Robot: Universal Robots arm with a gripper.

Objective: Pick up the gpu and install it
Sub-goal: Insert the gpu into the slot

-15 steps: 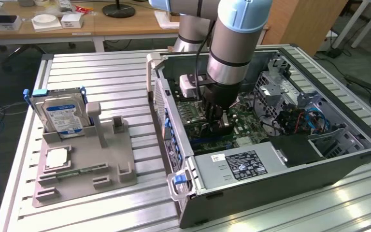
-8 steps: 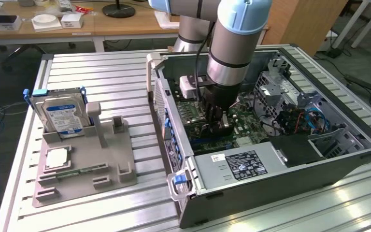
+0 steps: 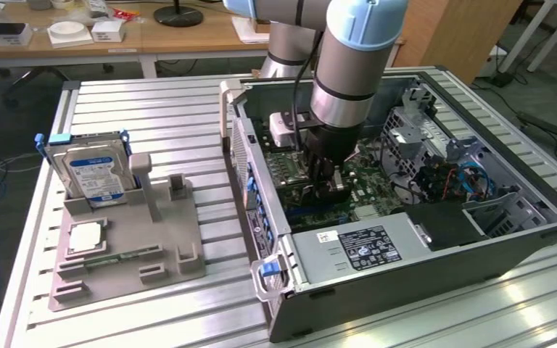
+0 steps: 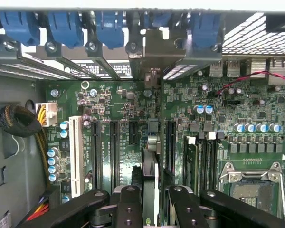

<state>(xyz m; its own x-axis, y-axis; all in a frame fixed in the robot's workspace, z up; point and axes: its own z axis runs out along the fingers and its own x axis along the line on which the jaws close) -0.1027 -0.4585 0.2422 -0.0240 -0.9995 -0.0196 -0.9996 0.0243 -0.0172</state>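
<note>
The jaws (image 4: 151,202) are clamped on the gpu (image 4: 150,175), which stands on edge between them, deep inside the open case (image 3: 510,239). In the wrist view the card's thin edge runs away from the jaws toward the case's rear wall, its long axis in line with the black slots (image 4: 115,147) on the motherboard (image 4: 118,107). Its metal bracket (image 4: 154,54) sits up against the row of blue clips (image 4: 109,26) at that wall. The card lies between two slots rather than clearly over one; whether its edge has entered a slot I cannot tell. In the exterior view the arm (image 3: 351,65) reaches straight down into the case, jaws just above the board. On the tabletop (image 3: 162,109) at the exterior view's left, a grey holder (image 3: 128,246) carries the hard drive (image 3: 90,170) and a small chip (image 3: 85,237)
</note>
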